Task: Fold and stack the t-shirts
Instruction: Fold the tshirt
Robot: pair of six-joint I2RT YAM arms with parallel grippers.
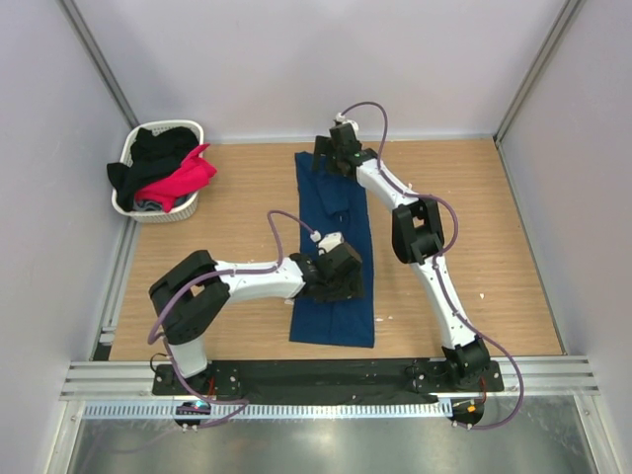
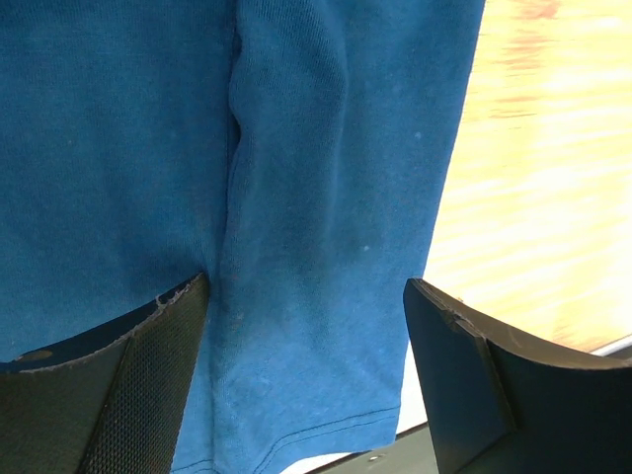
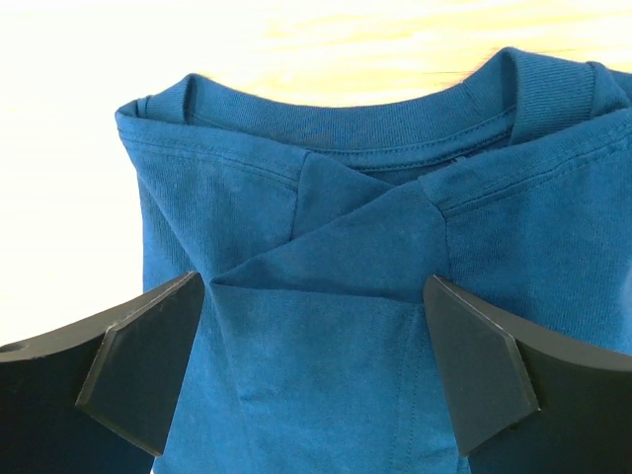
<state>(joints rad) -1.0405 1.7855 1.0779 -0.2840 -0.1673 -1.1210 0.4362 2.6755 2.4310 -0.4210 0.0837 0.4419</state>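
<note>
At the far left we see a white basket (image 1: 128, 150) holding a black shirt (image 1: 158, 148) and a pink shirt (image 1: 183, 181). In the middle of the wooden table (image 1: 474, 217) the navy shirt (image 1: 341, 222) lies folded into a long narrow strip. Our left gripper (image 2: 306, 296) hangs over its near hem end, fingers apart, gripping nothing. Our right gripper (image 3: 311, 296) sits over the collar at the far end, fingers likewise spread and empty.
</note>
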